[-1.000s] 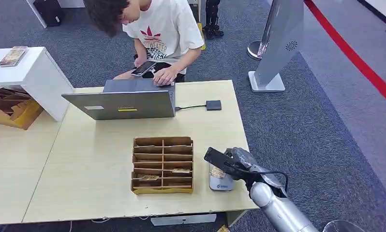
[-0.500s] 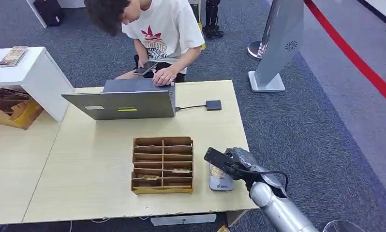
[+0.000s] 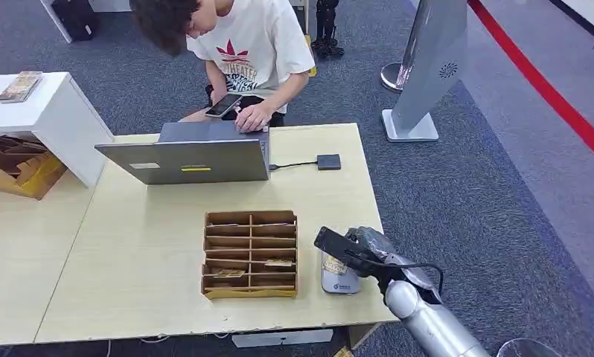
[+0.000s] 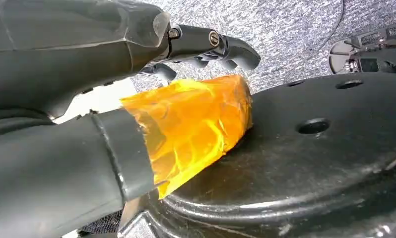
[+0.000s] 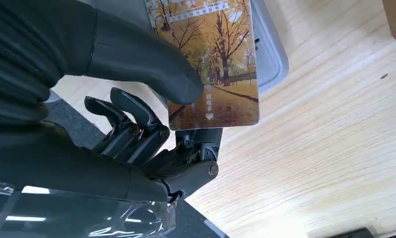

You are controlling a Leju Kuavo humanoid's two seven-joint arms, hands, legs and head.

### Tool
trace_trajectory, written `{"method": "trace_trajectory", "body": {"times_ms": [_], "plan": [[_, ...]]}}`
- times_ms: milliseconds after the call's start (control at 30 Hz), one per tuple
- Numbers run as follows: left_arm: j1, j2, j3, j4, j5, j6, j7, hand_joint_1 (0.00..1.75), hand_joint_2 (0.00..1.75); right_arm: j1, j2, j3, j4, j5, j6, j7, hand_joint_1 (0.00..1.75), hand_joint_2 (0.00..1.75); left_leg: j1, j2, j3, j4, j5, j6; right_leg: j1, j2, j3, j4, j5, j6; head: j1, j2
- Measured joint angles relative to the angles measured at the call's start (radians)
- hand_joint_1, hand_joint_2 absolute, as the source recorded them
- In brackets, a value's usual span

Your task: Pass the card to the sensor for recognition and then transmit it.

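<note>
My right hand [image 3: 365,251] pinches a card [image 5: 221,74] printed with golden autumn trees between its thumb and a finger, just above the grey sensor pad [image 3: 339,277] at the table's front right. In the right wrist view the sensor pad [image 5: 270,54] lies right behind the card. The card [image 3: 334,264] shows as a small gold patch under the hand. My left hand [image 4: 201,47] hangs by my body, its thumb wrapped in orange tape, fingers curled in with nothing held.
A brown divided card box [image 3: 251,253] sits left of the sensor. A laptop [image 3: 193,155] and a small black adapter [image 3: 328,161] lie farther back. A person [image 3: 242,44] sits behind the table holding a phone. A white side table [image 3: 48,111] stands at left.
My right hand and the card have stayed put over the sensor. The person has shifted the phone slightly.
</note>
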Motion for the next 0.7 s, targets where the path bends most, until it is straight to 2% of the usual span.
{"method": "trace_trajectory", "body": {"times_ms": [700], "plan": [[0.000, 0.000, 0.000, 0.000, 0.002, 0.000, 0.000, 0.00, 0.00, 0.000, 0.000, 0.000, 0.001, 0.000, 0.000, -0.004, 1.75, 1.75, 0.000, 0.000, 0.000, 0.000, 0.000, 0.000, 0.000, 0.000, 0.000, 0.000, 0.000, 0.000, 0.000, 0.000]]}}
